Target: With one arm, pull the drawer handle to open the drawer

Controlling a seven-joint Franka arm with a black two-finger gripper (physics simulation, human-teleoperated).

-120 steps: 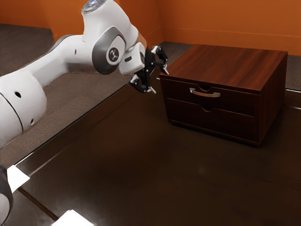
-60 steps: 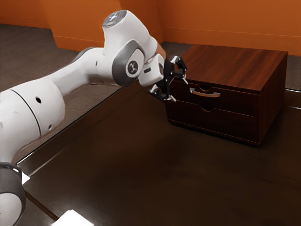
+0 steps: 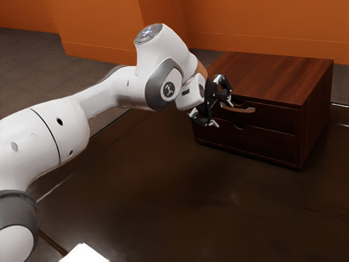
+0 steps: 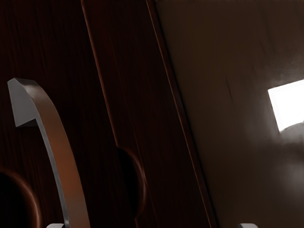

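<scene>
Metal handle (image 3: 242, 108) on top drawer (image 3: 278, 116) of wooden cabinet (image 3: 267, 73). Long axis level across drawer front. My claw (image 3: 217, 103) spread wide, fingers above and below handle line. Handle lies just toward exterior view's right. Drawer looks closed.

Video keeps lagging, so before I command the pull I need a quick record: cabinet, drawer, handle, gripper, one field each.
cabinet: dark wood, two drawers, standing on the table
top drawer: looks shut, front flush with the lower one
handle: metal bar across the top drawer front
gripper: open, fingers spread at the handle's end toward the exterior view's left, not clamped
</scene>
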